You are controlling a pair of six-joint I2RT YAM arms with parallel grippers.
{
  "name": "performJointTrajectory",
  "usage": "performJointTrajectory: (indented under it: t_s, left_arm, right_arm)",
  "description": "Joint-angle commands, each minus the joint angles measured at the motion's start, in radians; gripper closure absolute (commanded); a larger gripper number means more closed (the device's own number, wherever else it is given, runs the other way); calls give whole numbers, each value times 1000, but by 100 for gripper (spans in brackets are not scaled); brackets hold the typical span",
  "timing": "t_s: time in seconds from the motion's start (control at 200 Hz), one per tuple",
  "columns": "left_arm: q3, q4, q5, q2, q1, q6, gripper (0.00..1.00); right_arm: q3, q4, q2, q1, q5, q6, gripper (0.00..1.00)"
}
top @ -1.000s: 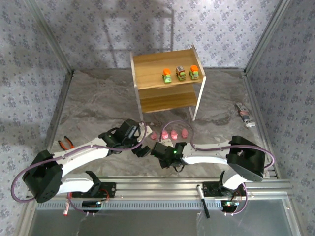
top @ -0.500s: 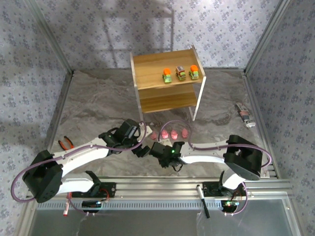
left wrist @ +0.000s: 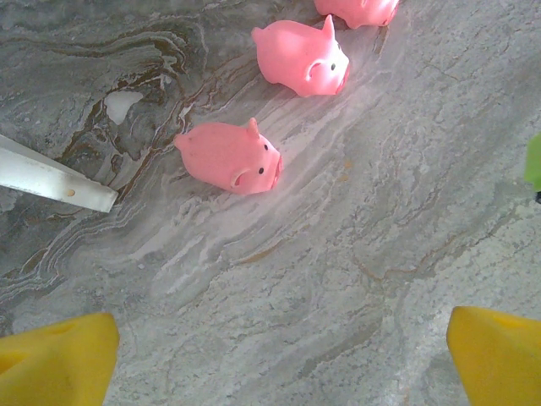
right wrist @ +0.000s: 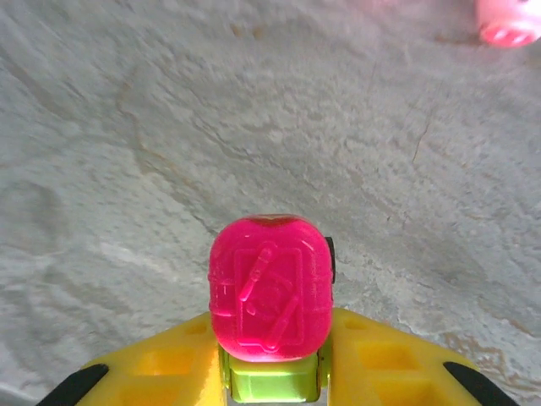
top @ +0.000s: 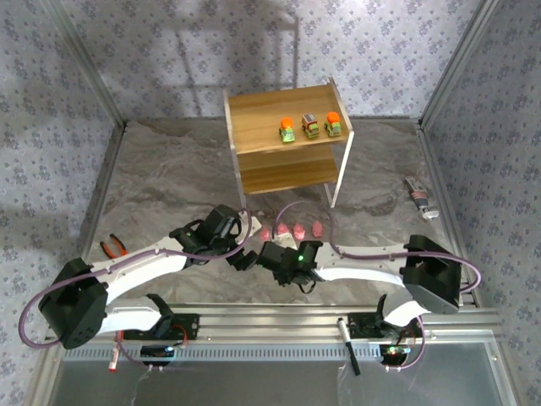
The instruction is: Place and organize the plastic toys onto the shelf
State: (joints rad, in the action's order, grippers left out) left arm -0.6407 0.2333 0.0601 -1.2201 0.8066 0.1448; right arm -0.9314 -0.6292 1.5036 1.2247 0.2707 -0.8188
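Right wrist: right gripper point(right wrist: 270, 372) clamped on pink-topped car point(right wrist: 270, 296). Left wrist: left gripper point(left wrist: 279, 347) fingers apart, pink pigs point(left wrist: 230, 157) beyond. Top: three cars point(top: 310, 127) on shelf point(top: 254, 110).

Robot lab cell: aluminium frame point(top: 279, 318), patterned backdrop walls point(top: 169, 42).

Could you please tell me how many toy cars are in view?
4. Three cars stand on the shelf's top tier: left, middle, right. The pink-topped car is gripped in the right claw. More could be hidden behind the shelf.
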Motion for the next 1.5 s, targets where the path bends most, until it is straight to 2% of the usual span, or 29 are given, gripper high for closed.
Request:
performJointTrajectory:
  t_s: [0.0,0.3,0.395,0.54,0.789,1.164,1.334,1.499]
  left_arm:
    - [-22,9,23,7,-1,5,0]
    - [-17,11,28,11,17,18,0]
    - [-16,20,26,7,58,45,0]
    - [-7,14,-24,2,137,76,0]
    - [-8,-1,-59,15,148,78,0]
    - [10,-97,-239,52,131,90,0]
    - [19,-115,-252,69,106,85,0]
    - [16,-106,-219,74,87,61,0]
  right_arm:
    - [-73,-119,-52,11,61,-2,69]
    - [-224,-280,-172,2,128,19,69]
    - [-303,-328,-194,-9,149,40,69]
    - [-419,-398,-204,-39,173,75,70]
    - [-648,-480,-181,-111,199,166,70]
    - [-1039,-519,30,-169,208,310,70]
    - [-1223,-551,146,-190,218,355,70]
    - [-1347,-560,240,-230,203,380,70]
